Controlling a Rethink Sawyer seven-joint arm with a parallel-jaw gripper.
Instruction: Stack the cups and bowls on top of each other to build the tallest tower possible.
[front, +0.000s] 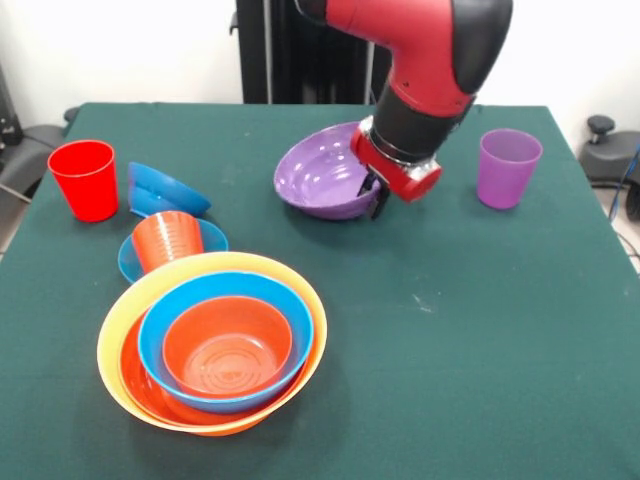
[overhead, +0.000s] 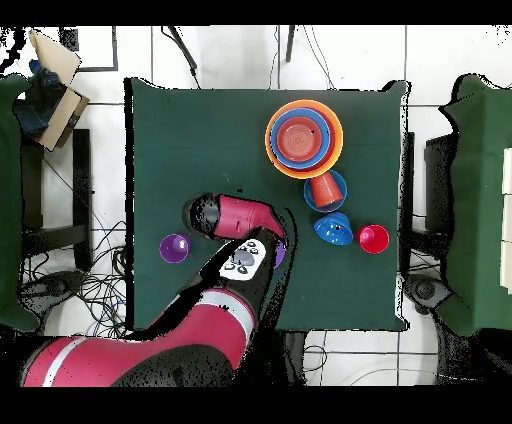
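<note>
My gripper (front: 375, 196) is shut on the right rim of the purple bowl (front: 315, 172), which sits tilted at the table's far middle. The tower stands front left: the big yellow-orange bowl (front: 108, 345) holds the red-orange bowl (front: 142, 388), a light blue bowl (front: 225, 284) and the small orange bowl (front: 228, 346). Behind it the orange-red cup (front: 166, 240) lies in the small light blue bowl (front: 212, 238). The dark blue bowl (front: 160, 190) lies tipped on its side. The red cup (front: 85, 178) stands far left and the purple cup (front: 508, 167) far right. In the overhead view the arm hides the gripper and most of the purple bowl (overhead: 281, 250).
The table has a green cloth (front: 450, 330). My red and black arm (front: 430, 60) comes down over the table's far middle. In the overhead view other green-covered tables stand at both sides of the table, and cables lie on the floor.
</note>
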